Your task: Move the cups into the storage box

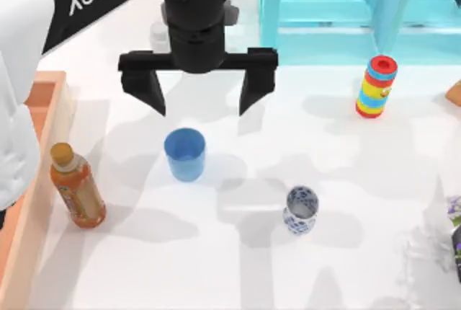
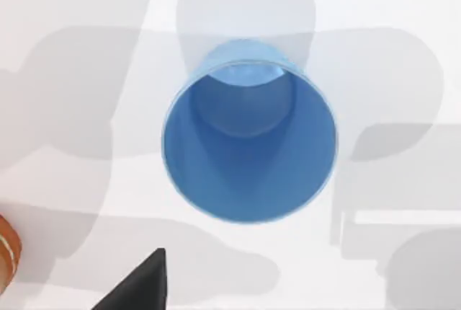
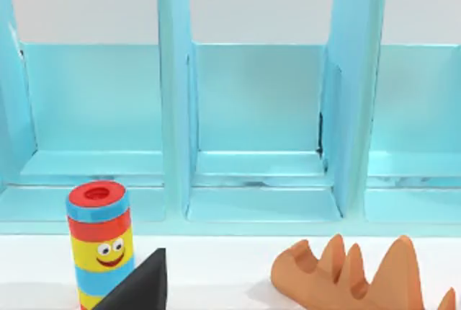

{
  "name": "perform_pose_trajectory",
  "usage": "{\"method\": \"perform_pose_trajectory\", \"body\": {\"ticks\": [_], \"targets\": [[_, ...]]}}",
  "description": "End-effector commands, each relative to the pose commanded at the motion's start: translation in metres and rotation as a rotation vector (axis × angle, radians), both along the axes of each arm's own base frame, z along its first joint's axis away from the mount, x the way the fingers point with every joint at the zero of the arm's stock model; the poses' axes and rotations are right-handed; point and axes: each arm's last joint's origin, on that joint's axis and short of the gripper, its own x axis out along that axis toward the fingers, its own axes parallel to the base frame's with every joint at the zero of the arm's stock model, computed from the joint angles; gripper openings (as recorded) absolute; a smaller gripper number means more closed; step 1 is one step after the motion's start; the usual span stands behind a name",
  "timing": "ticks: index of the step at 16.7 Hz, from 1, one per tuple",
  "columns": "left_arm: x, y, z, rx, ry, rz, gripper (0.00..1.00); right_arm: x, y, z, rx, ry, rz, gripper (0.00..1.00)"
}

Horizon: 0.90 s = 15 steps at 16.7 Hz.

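The plain blue cup [image 1: 185, 153] stands upright on the white table, its open mouth seen from above in the left wrist view [image 2: 248, 137]. My left gripper [image 1: 202, 108] hovers open just behind and above it, its black fingers [image 1: 151, 86] spread wider than the cup and holding nothing. The white cup with the blue floral pattern [image 1: 301, 209] stands to the right of the blue one, nearer the front. The storage box [image 1: 45, 101] lies along the table's left edge, partly covered by my left arm. My right gripper [image 3: 140, 288] is parked facing the turquoise shelves.
An orange drink bottle [image 1: 75, 184] stands by the box's wall. A striped red-yellow-blue cylinder [image 1: 376, 86] stands at the back right before the turquoise furniture [image 1: 346, 0]. A small lidded bottle [image 1: 158, 34] sits behind my left gripper. An orange rack [image 3: 360, 274] is by the shelves.
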Motion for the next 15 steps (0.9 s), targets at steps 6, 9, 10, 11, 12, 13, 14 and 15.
{"method": "perform_pose_trajectory", "body": {"ticks": [6, 9, 10, 11, 12, 13, 14, 15], "targets": [[0.002, 0.0, -0.021, 0.002, 0.003, 0.0, 1.0, 0.0, 0.0, 0.0, 0.0, 0.0, 0.0, 1.0], [0.004, -0.002, -0.056, -0.003, -0.004, 0.0, 1.0, 0.0, 0.0, 0.0, 0.0, 0.0, 0.0, 1.0], [0.004, -0.002, -0.069, -0.005, -0.007, 0.0, 1.0, 0.0, 0.0, 0.0, 0.0, 0.0, 0.0, 1.0], [0.003, -0.001, -0.081, -0.004, -0.006, 0.0, 1.0, 0.0, 0.0, 0.0, 0.0, 0.0, 0.0, 1.0], [0.002, -0.001, -0.09, -0.002, -0.003, 0.0, 1.0, 0.0, 0.0, 0.0, 0.0, 0.0, 0.0, 1.0], [0.001, 0.0, -0.097, -0.001, -0.001, 0.0, 1.0, 0.0, 0.0, 0.0, 0.0, 0.0, 0.0, 1.0], [0.0, 0.0, -0.1, 0.0, 0.0, 0.0, 1.0, 0.0, 0.0, 0.0, 0.0, 0.0, 0.0, 1.0], [0.0, 0.0, -0.1, 0.0, 0.0, 0.0, 1.0, 0.0, 0.0, 0.0, 0.0, 0.0, 0.0, 1.0]]}}
